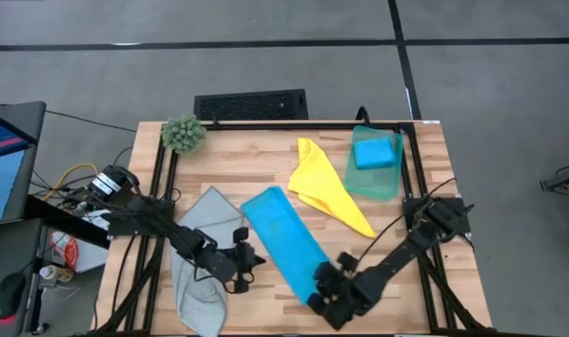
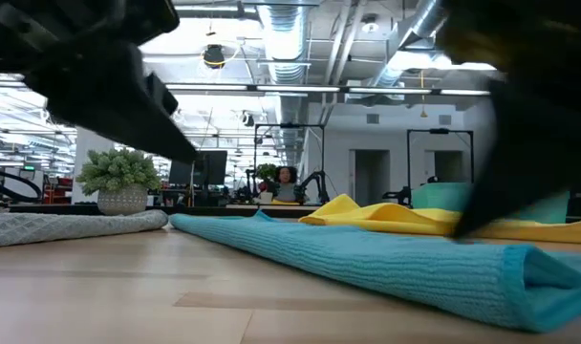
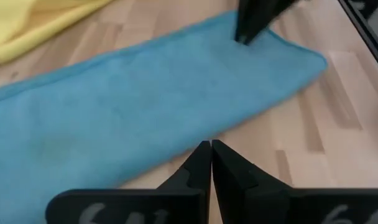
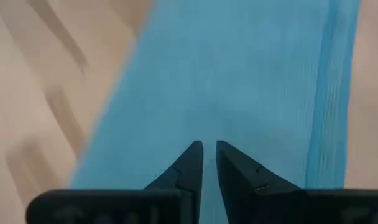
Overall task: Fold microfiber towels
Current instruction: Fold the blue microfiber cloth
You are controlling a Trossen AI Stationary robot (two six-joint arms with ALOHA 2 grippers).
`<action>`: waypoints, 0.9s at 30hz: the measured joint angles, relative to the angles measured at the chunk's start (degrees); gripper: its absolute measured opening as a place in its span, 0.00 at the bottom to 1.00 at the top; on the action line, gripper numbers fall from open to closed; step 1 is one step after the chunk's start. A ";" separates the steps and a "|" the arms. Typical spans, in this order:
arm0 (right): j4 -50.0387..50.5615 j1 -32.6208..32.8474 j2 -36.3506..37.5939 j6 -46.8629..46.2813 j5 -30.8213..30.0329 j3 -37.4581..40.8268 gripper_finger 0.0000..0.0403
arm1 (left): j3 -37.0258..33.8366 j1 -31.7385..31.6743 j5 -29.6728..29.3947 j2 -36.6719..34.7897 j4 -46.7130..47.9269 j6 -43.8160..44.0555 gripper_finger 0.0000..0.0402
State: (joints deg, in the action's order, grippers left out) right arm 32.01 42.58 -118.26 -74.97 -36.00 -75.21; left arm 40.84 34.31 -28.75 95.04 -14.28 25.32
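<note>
Two black jointed arms, loose black cables – matte black pointed fingers (image 3: 229, 171) on each hand

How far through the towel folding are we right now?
Done: a small blue towel sits folded in the teal green bin. In hand: the long blue towel is folded into a strip; the right gripper is at its near end with fingers nearly together, and the shut left gripper waits beside it. Left: the yellow towel and grey towel lie loose.
</note>
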 joint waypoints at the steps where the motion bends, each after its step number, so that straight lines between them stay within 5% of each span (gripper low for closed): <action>1: 0.82 -0.63 -0.04 3.41 -1.71 -1.60 0.17 | 0.00 0.37 0.06 -0.11 -0.03 -0.24 0.01; 6: 2.14 -1.86 3.29 16.62 -6.31 -4.96 0.17 | 0.08 1.77 -0.95 0.67 -8.83 -4.64 0.01; 10: 2.89 0.37 6.41 16.47 -7.44 -1.98 0.17 | 0.51 1.47 -1.77 5.10 -21.01 -9.57 0.01; 17: -17.30 7.59 4.33 25.28 -7.97 3.13 0.17 | 6.43 -1.64 -2.05 13.00 -14.51 -12.04 0.00; 27: -32.78 5.14 -3.47 34.68 -3.99 3.32 0.17 | 7.47 -2.62 -0.05 12.14 -11.61 -9.93 0.00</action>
State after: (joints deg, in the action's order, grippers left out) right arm -0.78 47.72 -121.73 -40.29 -39.99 -71.88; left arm 48.31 31.69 -28.80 107.18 -25.89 15.39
